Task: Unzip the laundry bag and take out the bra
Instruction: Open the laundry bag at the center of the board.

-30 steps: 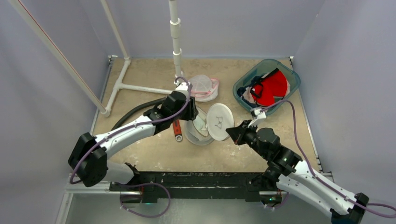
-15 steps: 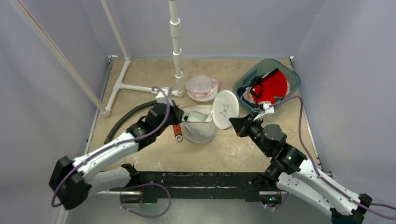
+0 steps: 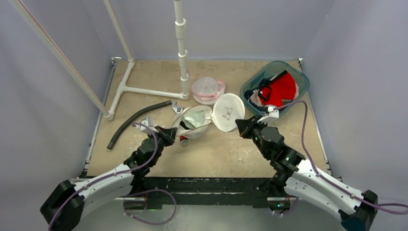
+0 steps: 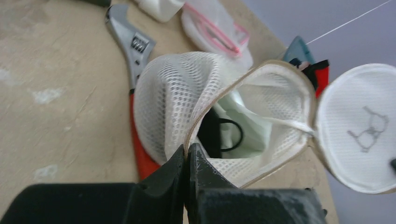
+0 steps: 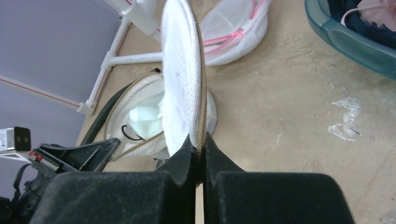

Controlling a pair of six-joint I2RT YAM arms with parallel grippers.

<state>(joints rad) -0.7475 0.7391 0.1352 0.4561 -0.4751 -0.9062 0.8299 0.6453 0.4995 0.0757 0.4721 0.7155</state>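
The laundry bag [image 3: 191, 126] is seen unzipped just in front of the pipe stand [image 3: 182, 57], its rim pinched in the left pincer [image 4: 188, 156], its lid flap [image 3: 228, 111] clamped in the right pincer [image 5: 200, 148]. The bra [image 4: 240, 133] is left inside, unremoved.

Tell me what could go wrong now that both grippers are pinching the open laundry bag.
The left gripper is shut on the rim of the laundry bag, the right gripper on its lid, so neither can reach the bra inside; releasing either may let the opening sag shut. The black strap inside could snag on the zipper edge when pulled. The bag lies over the red handle of the wrench, so tugging may drag it.
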